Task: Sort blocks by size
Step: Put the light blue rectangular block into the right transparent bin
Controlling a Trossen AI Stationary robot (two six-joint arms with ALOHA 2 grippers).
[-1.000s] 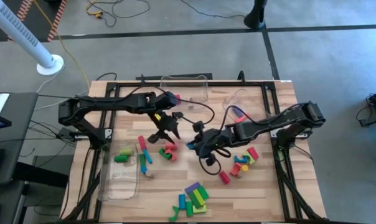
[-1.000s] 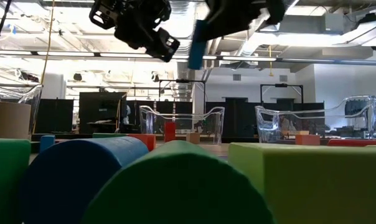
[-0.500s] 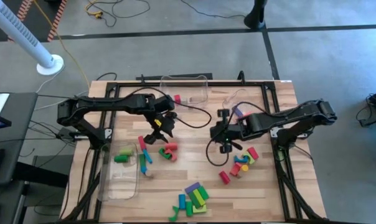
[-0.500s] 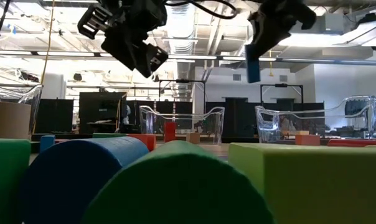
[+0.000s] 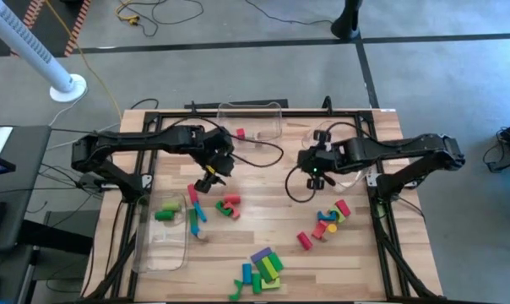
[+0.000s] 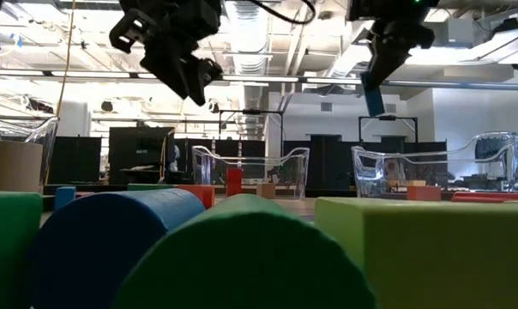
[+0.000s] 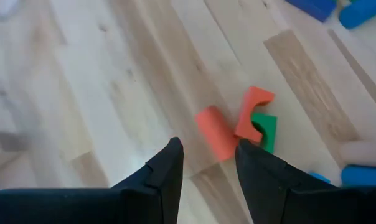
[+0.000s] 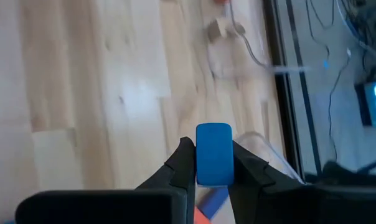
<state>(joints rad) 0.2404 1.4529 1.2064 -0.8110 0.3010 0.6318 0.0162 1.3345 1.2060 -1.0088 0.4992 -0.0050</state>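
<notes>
Right gripper (image 8: 214, 163) clamped tight on blue block (image 8: 213, 154), carried high near clear bin (image 5: 335, 135) at table's far right, likely for drop-in by size. Left gripper (image 7: 206, 163) half-open, empty, poised above red cylinder (image 7: 216, 132), probably next pick. Red arch (image 7: 253, 111) touched green piece (image 7: 267, 130). A few other blocks already in clear bins, rest loose on table (image 5: 263, 224), unsorted.

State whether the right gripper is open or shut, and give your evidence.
Shut on a blue block. In the right wrist view the right gripper's fingers press both its sides, above the table.
</notes>
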